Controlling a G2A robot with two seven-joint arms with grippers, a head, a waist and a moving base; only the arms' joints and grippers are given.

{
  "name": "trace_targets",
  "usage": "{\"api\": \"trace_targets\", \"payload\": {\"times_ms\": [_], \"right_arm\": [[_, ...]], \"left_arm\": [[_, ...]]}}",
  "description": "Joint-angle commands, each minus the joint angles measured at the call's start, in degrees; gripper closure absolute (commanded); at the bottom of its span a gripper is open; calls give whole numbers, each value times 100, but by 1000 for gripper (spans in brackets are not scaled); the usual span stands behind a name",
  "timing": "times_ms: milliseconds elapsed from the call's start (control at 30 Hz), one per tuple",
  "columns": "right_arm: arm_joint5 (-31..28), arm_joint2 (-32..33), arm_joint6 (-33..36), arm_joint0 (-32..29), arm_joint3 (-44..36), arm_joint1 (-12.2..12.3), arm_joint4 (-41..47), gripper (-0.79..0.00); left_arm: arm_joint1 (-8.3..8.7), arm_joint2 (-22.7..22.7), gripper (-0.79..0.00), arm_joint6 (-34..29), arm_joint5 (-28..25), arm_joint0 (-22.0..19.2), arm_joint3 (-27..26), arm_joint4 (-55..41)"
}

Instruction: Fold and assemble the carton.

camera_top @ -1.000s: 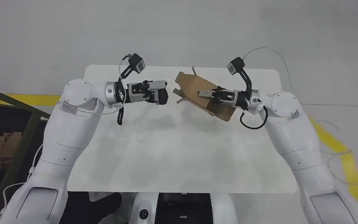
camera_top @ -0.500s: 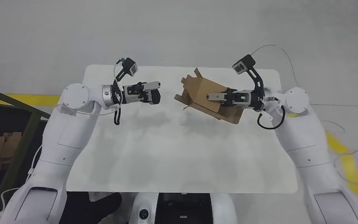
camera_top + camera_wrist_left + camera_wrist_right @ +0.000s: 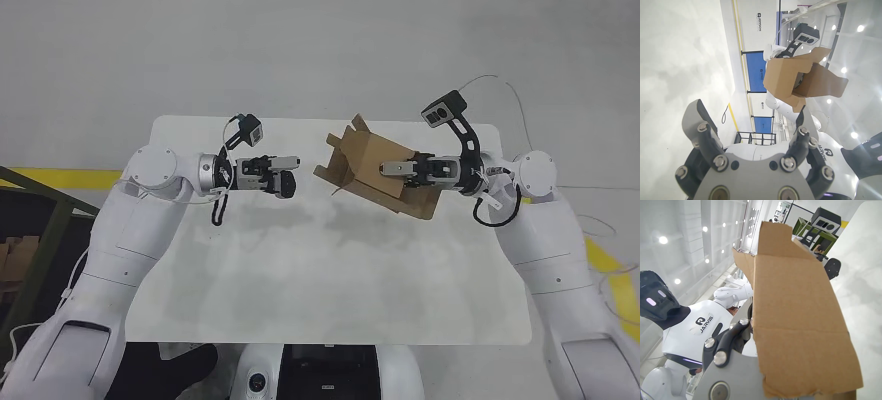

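Observation:
A brown cardboard carton (image 3: 372, 172), partly unfolded with loose flaps, hangs tilted above the back middle of the white table (image 3: 300, 280). My right gripper (image 3: 394, 168) is shut on one of its walls; in the right wrist view one finger (image 3: 743, 323) presses the inner side of the carton (image 3: 797, 313), and the other finger is hidden behind the cardboard. My left gripper (image 3: 285, 178) is open and holds nothing, a short way left of the carton. In the left wrist view the left gripper (image 3: 751, 109) points at the carton (image 3: 783, 75), which is clear of its fingers.
The table's front half is bare. A dark green frame (image 3: 30, 215) stands off the table's left side, with yellow floor tape (image 3: 60, 178) behind it. Cables trail from both wrist cameras.
The right arm has carried the carton a little to the right and turned it. The left gripper drew back left, then came slightly forward again, staying open.

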Motion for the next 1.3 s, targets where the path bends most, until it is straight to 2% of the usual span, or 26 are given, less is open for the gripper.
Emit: {"api": "trace_targets", "payload": {"times_ms": [0,100,233,533,800,900,1033,1133,1267], "right_arm": [[0,0,0,0,0,0,0,0],[0,0,0,0,0,0,0,0],[272,12,-172,-116,-86,9,54,0],[721,-179,593,173,595,-43,524,0],[830,-647,594,449,957,-58,617,0],[803,-796,594,530,1081,-41,674,0],[708,-1004,594,613,1162,-5,711,0],[652,-1105,594,668,1274,25,762,0],[640,-1099,594,698,1370,34,779,0]], "left_arm": [[0,0,-785,0,0,0,0,0],[0,0,-785,0,0,0,0,0],[19,-51,-785,316,-201,178,-255,219],[106,-525,-785,1387,-1461,686,-990,1089],[160,-758,-785,1942,-2419,945,-1405,2083],[177,-891,-785,2422,-2858,1086,-1517,2752],[168,-1039,-785,3381,-3346,1293,-1640,3756],[146,-1056,-785,3994,-3499,1375,-1648,4469],[146,-1056,-785,3994,-3499,1375,-1648,4469]]}}
